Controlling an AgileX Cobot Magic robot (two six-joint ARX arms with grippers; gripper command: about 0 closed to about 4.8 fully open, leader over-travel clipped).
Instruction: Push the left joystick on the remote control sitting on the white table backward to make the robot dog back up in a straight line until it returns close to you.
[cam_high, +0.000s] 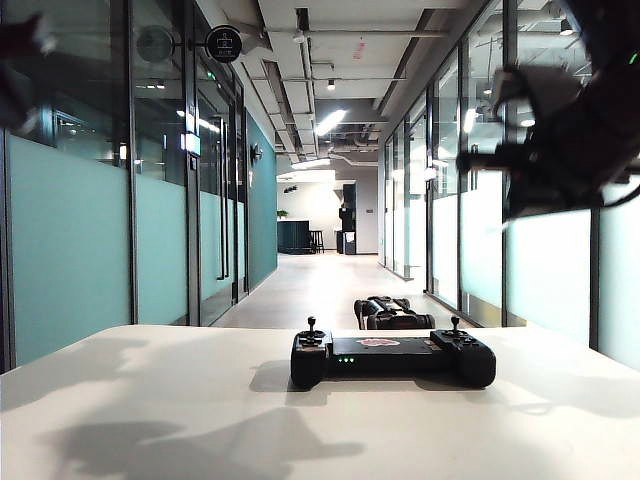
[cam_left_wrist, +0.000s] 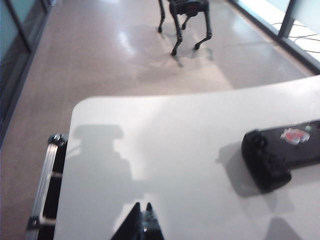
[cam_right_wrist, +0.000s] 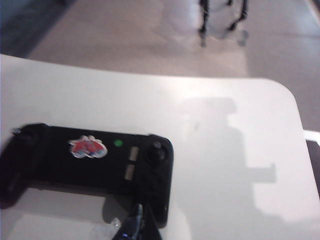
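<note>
Two arms hang above the white tabletop (cam_high: 150, 400), both raised clear of it. In the exterior view the right arm shows as a dark blurred mass at the upper right and the left arm only as a dark smear at the upper left corner.

The remote control (cam_high: 392, 356) lies flat near the middle of the tabletop, toward its far edge, with small green lights on its front face and a pale pinkish logo on top. The left joystick (cam_high: 311, 325) stands upright on the controller's left end; its twin, the right stick (cam_high: 455, 324), rises from the other end. Nothing touches either stick.

The right end effector (cam_right_wrist: 136, 224) is clenched, its fingertips pressed together, hovering well above the level of the controller's right handle, clear of the casing. The left end effector (cam_left_wrist: 142, 220) also shows its dark fingers drawn together to a point, holding nothing, above bare tabletop well apart from the controller's left handle.

The robot dog (cam_high: 393, 314) is on the corridor floor just beyond the far edge of the tabletop, behind the controller; in the left wrist view it stands on its four thin legs.
</note>
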